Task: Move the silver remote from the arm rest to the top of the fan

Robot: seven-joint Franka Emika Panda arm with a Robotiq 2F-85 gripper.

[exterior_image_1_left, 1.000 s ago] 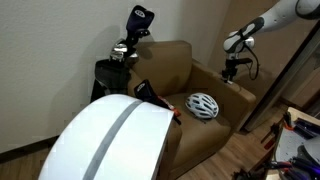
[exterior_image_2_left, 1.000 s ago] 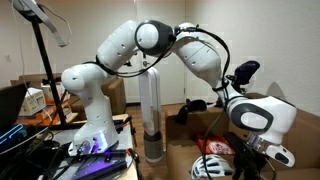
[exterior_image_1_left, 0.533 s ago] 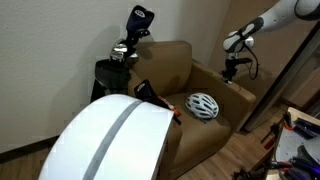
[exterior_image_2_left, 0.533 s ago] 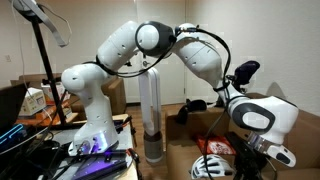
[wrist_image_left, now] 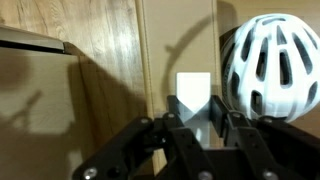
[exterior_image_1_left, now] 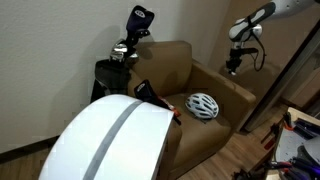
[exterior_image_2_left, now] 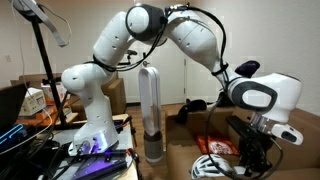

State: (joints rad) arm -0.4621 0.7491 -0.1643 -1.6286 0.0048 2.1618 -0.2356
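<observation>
Here, one silver remote (wrist_image_left: pixel 193 88), one fan (exterior_image_1_left: pixel 95 140), one helmet (exterior_image_1_left: pixel 203 105).

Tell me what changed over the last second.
The gripper rose higher above the arm rest, and the arm's upper joints lifted with it. The wrist view shows the silver remote held between its fingers. The white helmet on the seat and the fan stayed where they were.
</observation>
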